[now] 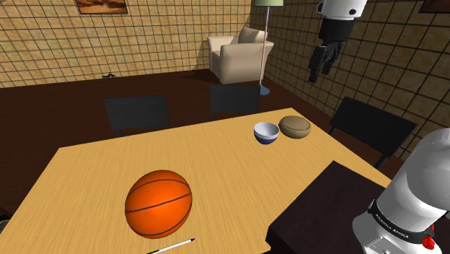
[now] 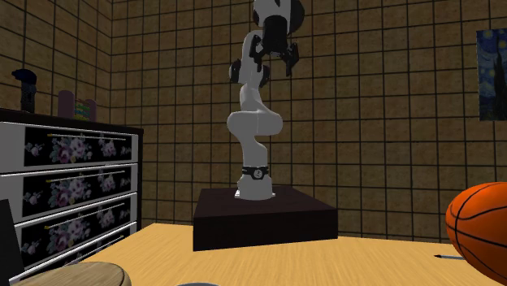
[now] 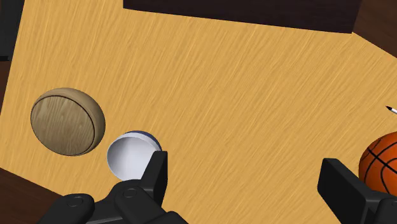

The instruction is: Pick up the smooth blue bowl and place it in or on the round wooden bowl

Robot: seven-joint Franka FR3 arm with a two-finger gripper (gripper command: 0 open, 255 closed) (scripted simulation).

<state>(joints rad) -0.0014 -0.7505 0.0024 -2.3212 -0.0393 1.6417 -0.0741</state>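
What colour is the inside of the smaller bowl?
White; the bowl shows best in the wrist view.

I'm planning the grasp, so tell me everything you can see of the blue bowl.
The bowl is small, round and smooth, dark blue outside and pale grey-white inside, and empty. It sits upright, mouth up, on the wooden table near its far corner in the shoulder view. It is close beside the brown wooden bowl, and whether they touch is unclear. The open end effector hangs high above, apart from it.
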